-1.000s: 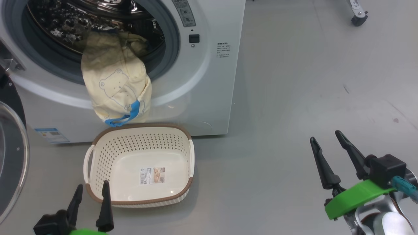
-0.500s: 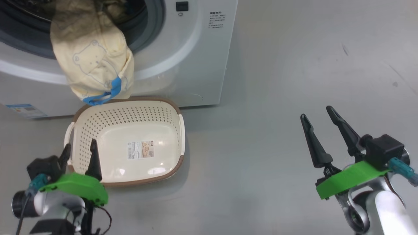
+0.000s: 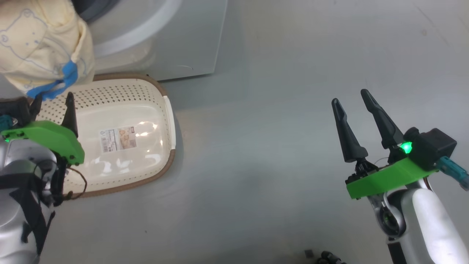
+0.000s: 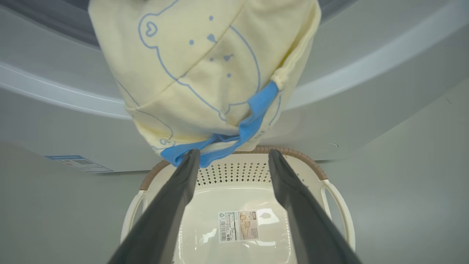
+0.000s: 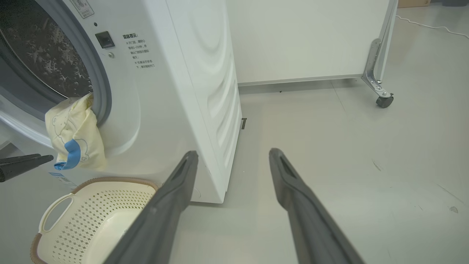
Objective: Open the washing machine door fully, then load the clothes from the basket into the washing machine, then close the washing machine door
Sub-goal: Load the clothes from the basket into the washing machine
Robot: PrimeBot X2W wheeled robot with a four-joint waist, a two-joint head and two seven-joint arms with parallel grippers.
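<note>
Usefully, right wrist view catches the drum above hanging clothes.

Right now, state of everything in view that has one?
washing machine: drum mouth uncovered.
clothes: hanging out of the drum mouth, not fully in.
basket: upright on floor, empty.
left tool: open, empty, tips at the clothes' blue hem.
right tool: open, empty, over floor.
</note>
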